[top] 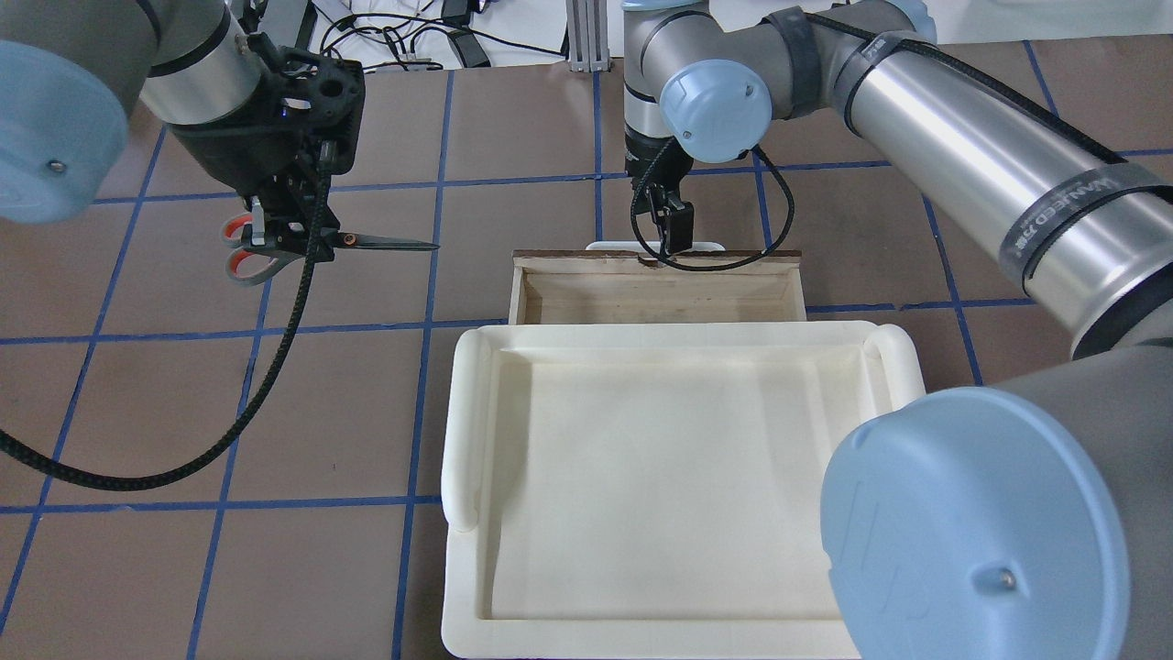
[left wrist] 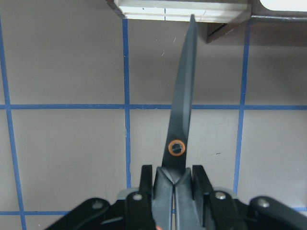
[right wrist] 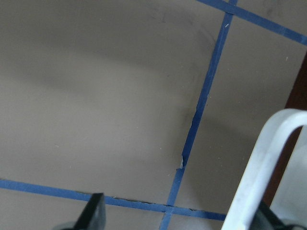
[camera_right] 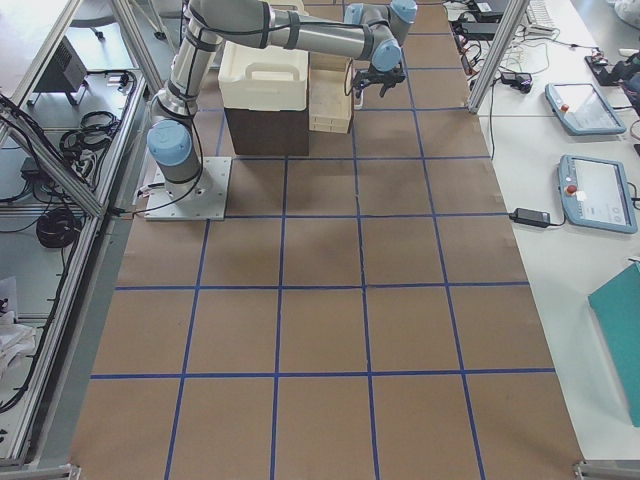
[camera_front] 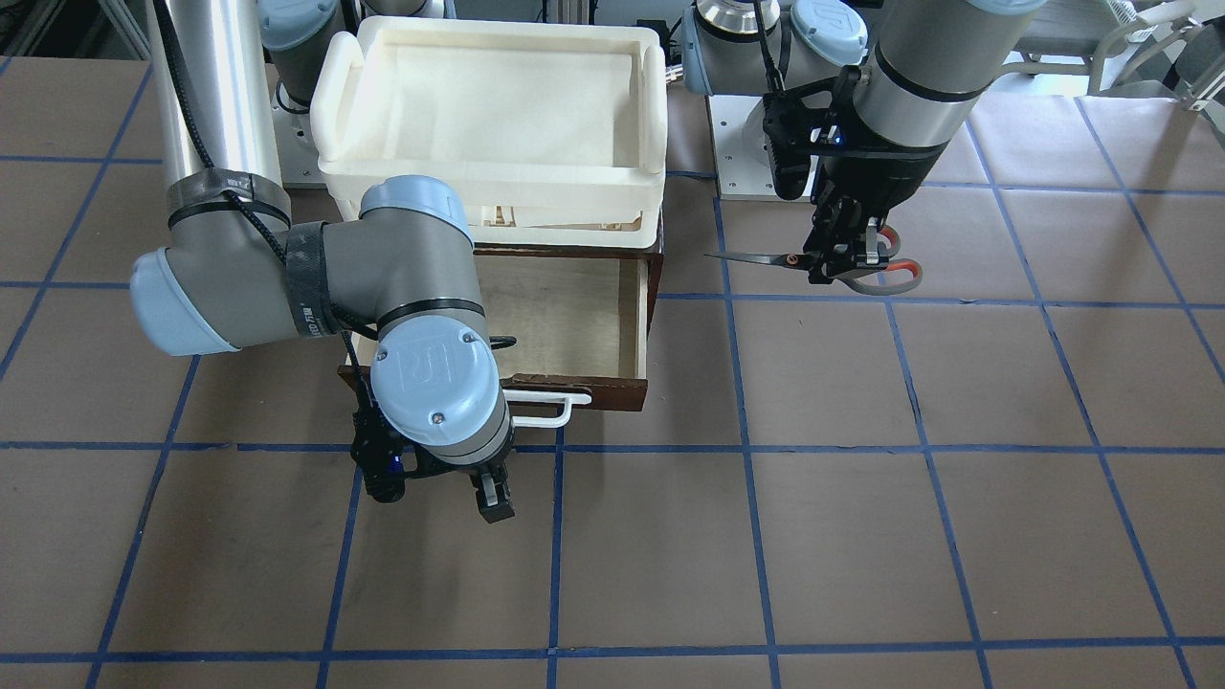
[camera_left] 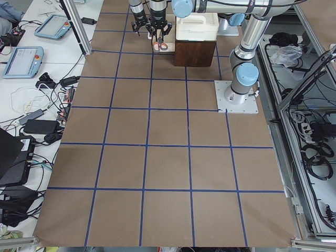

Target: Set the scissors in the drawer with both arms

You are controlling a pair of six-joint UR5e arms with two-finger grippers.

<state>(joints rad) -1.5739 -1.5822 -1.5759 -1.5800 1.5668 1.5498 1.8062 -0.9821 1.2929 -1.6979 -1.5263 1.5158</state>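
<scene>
The drawer stands pulled out from under the cream tray, its plywood inside bare; it also shows in the overhead view. My left gripper is shut on the scissors near their pivot and holds them level in the air beside the drawer, blades pointing at it. The grey and orange handles stick out behind the gripper. The scissors also show in the overhead view and the left wrist view. My right gripper is open, just in front of the white bar handle, with the handle near one finger.
A cream-white plastic tray sits on top of the dark brown cabinet that holds the drawer. The table is brown with blue tape grid lines. My right arm's elbow hangs over the drawer's side away from the scissors.
</scene>
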